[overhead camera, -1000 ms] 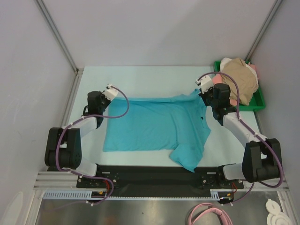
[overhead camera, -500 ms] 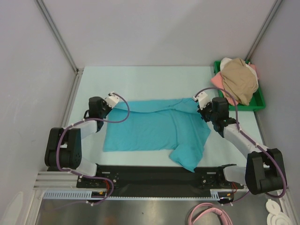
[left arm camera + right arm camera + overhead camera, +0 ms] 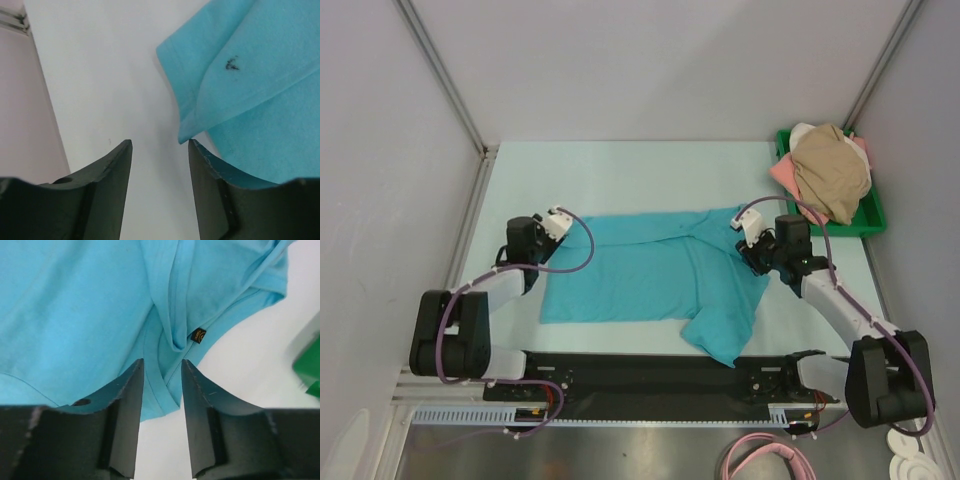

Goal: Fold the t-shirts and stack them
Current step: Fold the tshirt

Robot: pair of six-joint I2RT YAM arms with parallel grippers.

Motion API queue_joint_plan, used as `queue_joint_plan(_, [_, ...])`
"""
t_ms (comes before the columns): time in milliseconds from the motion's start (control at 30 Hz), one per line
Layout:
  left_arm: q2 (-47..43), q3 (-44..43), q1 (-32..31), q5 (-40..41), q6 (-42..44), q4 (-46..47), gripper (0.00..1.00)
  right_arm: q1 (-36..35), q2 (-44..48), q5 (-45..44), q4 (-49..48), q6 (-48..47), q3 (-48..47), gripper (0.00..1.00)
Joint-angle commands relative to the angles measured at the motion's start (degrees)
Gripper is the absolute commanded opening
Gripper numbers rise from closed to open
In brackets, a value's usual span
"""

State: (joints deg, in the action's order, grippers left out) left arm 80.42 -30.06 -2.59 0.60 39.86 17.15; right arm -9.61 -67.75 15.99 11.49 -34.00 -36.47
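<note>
The teal t-shirt (image 3: 650,275) lies spread on the table, with one sleeve hanging toward the near edge. My left gripper (image 3: 563,228) is at the shirt's far left corner. In the left wrist view my left gripper (image 3: 160,150) is open over bare table, and the teal t-shirt (image 3: 260,75) has its corner just off the right fingertip. My right gripper (image 3: 748,248) sits at the shirt's far right side. Seen from the right wrist, this gripper (image 3: 162,370) is open, with the hem of the teal t-shirt (image 3: 75,305) lying loose beyond its tips. Tan (image 3: 830,175), pink (image 3: 782,170) and white (image 3: 803,130) t-shirts are piled at the back right.
A green tray (image 3: 872,215) at the back right corner holds the pile of shirts; its edge (image 3: 307,365) shows in the right wrist view. Grey walls enclose the table on three sides. A black rail (image 3: 650,375) runs along the near edge.
Both grippers came toward the near edge, drawing the shirt's far edge with them, then opened and let go of the cloth.
</note>
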Motion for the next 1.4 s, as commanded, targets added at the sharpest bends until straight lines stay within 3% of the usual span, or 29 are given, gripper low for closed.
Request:
queue_joint_plan(0, [-4.22, -0.87, 0.39, -0.16, -1.80, 0.44, 0.55, 0.38, 3.50, 3.87, -0.41, 0.34, -3.08, 0.42])
queue_joint_plan(300, [-0.36, -8.78, -0.57, -5.52, -10.14, -7.03, 0.64, 0.29, -12.92, 12.22, 0.11, -0.02, -14.06, 0.48])
queue_joint_plan(467, [4.90, -16.49, -0.66, -7.98, -15.93, -13.27, 0.62, 0.38, -24.95, 14.86, 0.82, 0.69, -23.01, 0.51])
queue_joint_plan(600, [8.42, -19.42, -0.66, -15.43, -20.42, -15.74, 0.62, 0.55, -32.26, 14.07, 1.08, 0.43, -28.65, 0.52])
queue_joint_plan(800, [7.12, -11.09, -0.57, -22.74, -24.03, -5.06, 0.63, 0.64, -39.56, 15.21, 1.52, 1.47, -34.54, 0.54])
queue_joint_plan(1000, [-0.52, -2.28, -0.57, -26.88, -23.68, 3.32, 0.66, -0.32, -43.34, 16.00, 1.61, 1.92, -37.71, 0.54])
queue_joint_plan(1233, [2.72, -5.62, -0.66, -26.79, -23.86, 0.35, 0.63, -3.57, -44.40, 15.83, 3.02, 0.25, -38.24, 0.47])
queue_joint_plan(1367, [2.63, -5.53, -0.66, -27.05, -23.77, 0.34, 0.64, -4.10, -43.88, 16.00, 3.19, 0.34, -38.15, 0.25])
